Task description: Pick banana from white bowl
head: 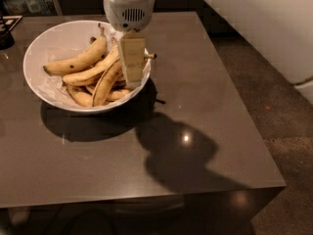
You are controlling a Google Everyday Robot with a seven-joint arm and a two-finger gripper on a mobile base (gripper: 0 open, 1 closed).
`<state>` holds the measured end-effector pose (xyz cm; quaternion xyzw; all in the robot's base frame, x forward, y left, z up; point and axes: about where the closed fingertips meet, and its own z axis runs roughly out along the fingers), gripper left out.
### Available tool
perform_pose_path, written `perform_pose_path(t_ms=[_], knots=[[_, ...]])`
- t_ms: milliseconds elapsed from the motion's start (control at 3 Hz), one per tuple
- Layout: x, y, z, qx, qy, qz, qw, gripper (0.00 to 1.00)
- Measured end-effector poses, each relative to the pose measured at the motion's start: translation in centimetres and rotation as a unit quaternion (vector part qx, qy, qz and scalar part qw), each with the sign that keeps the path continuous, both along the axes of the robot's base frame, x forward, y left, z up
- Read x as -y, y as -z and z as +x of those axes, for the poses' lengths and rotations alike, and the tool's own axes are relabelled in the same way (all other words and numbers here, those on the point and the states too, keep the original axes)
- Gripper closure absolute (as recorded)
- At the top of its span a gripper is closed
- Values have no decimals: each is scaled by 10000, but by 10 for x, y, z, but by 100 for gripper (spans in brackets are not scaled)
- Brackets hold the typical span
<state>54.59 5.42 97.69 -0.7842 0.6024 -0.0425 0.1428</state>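
My hand (133, 78) hangs over the right side of the white bowl (35, 48), its pale flat end by the fruit close to the right rim. Whether it is released or clenched I cannot tell from this angle, since I see it only as one flat slab. The banana (105, 84) I am after, the long thick one with the darker greenish edge, lies in the bowl. It slants from near my hand down toward the front of the pile, with the shorter bananas (80, 96) under and beside it. The paler spotted banana (78, 60) lies across the back. Nothing is lifted: every fruit I can see rests in the bowl, and the bowl sits on the bench (220, 82) near its far left corner. As I judge it, the pick itself is not done. I am at the bowl and close to the banana's upper end, but I cannot say whether I am touching it. What is left is to finish the reach if I am still short of it, close on that banana alone and lift it clear of the rim, without dragging its neighbours along or tipping the bowl.
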Motion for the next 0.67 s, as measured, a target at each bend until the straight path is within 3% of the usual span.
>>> perform_pose_path(t_ms=[667], knots=[[7,15,27,-342,327,218,9986,29]])
